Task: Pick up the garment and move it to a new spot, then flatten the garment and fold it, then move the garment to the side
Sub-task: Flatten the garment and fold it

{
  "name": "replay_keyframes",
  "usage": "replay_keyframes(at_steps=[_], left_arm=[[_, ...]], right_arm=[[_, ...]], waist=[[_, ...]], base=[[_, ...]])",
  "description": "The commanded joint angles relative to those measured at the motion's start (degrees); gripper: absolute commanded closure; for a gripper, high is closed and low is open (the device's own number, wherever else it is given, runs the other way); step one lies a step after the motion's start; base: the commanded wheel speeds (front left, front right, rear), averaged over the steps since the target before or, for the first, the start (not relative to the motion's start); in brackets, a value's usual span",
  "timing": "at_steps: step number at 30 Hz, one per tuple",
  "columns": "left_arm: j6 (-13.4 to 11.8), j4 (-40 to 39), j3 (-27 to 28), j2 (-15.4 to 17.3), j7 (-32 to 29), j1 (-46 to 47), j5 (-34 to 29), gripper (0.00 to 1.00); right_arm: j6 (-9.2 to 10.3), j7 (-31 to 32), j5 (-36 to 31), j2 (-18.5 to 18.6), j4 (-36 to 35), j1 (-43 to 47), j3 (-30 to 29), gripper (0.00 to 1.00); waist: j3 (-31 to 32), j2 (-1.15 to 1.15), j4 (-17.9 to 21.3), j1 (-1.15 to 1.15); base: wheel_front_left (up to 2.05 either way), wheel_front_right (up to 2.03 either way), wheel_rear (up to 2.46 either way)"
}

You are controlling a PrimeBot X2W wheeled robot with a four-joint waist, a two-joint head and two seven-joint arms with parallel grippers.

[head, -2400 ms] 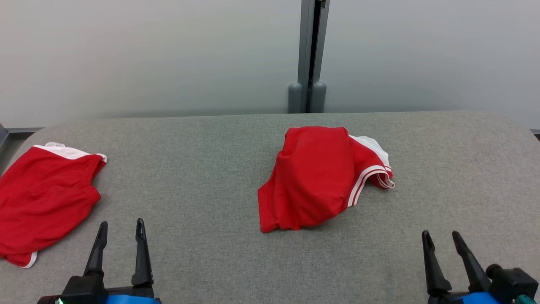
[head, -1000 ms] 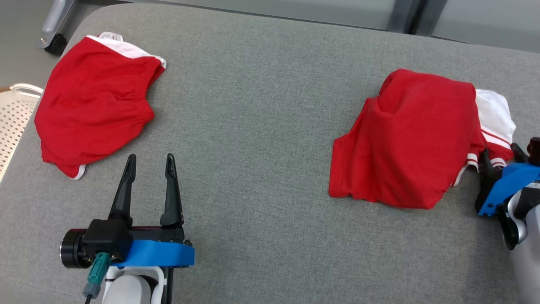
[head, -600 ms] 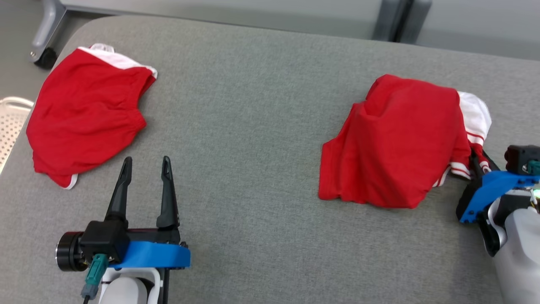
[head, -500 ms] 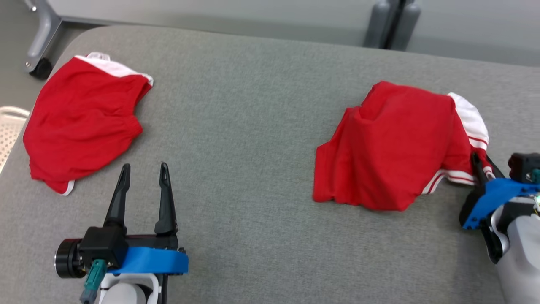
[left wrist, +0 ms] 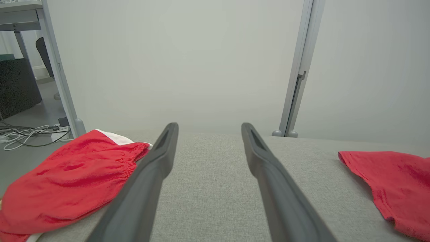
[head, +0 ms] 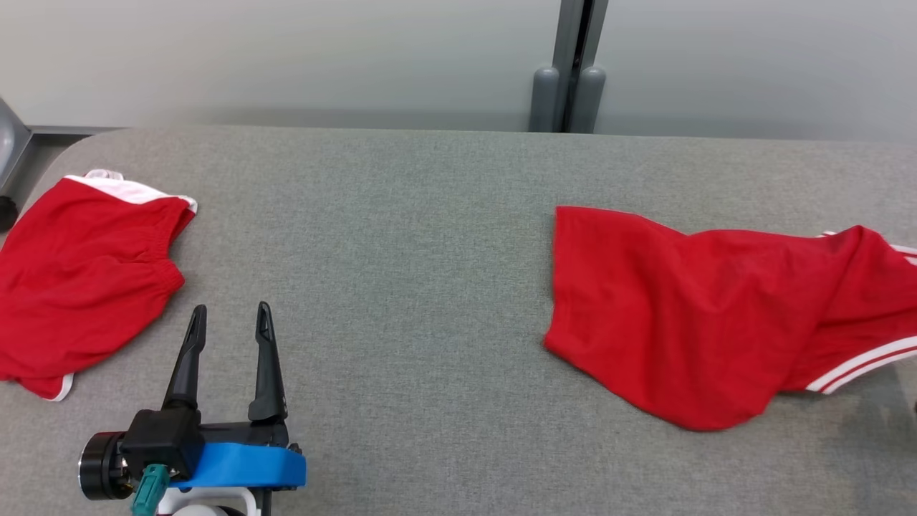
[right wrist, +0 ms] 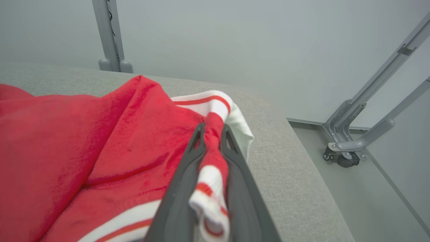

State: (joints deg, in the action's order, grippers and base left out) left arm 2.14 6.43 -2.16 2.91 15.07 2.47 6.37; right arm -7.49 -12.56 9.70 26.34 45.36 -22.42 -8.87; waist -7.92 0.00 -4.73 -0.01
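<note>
The garment (head: 688, 315) is red with white stripes along its hem and lies stretched out on the right of the grey table (head: 401, 236), its right end running past the head view's edge. In the right wrist view my right gripper (right wrist: 213, 127) is shut on the garment's (right wrist: 84, 141) striped red-and-white hem, which bunches between the fingers near the table's right edge. My left gripper (head: 231, 308) stands open over bare table at the lower left, well apart from the garment. The left wrist view looks between the open left gripper (left wrist: 209, 126) and catches the garment's corner (left wrist: 393, 174) at the right.
A second red piece, shorts with a white waistband (head: 79, 279), lies at the table's left end (left wrist: 74, 178). Beyond the table's rounded right edge (right wrist: 295, 174) are floor and a wheeled grey frame leg (right wrist: 346, 158). A grey partition post (head: 571, 79) stands behind the table.
My right gripper shut on the striped hem and drew it rightwards, pulling the heaped garment out long and flatter. The head camera shifted meanwhile. My left gripper stayed open.
</note>
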Motion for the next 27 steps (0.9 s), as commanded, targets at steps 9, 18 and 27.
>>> replay_keyframes(at_steps=[9, 18, 27], left_arm=[[-0.19, -0.58, 0.66, -0.03, 0.15, -1.22, 0.63, 0.0], [-0.43, -0.39, -0.12, -0.03, 0.15, -0.75, 1.46, 0.0], [-1.08, -0.07, -1.98, -0.04, 0.15, 0.18, 3.22, 0.0]], right_arm=[[-0.01, 7.47, -0.81, -0.94, -21.08, 5.5, -1.12, 1.0], [-0.01, 13.41, -2.01, -7.82, -35.65, 3.68, 10.95, 1.0], [-0.01, 13.79, -1.74, -15.75, -30.33, -5.32, 25.18, 1.0]], waist=[[1.13, 0.0, 1.33, 0.01], [1.72, 0.0, -0.67, 0.01], [0.74, 0.0, -5.78, 0.01]], base=[[0.0, 0.0, 0.0], [0.0, 0.0, 0.0], [0.0, 0.0, 0.0]])
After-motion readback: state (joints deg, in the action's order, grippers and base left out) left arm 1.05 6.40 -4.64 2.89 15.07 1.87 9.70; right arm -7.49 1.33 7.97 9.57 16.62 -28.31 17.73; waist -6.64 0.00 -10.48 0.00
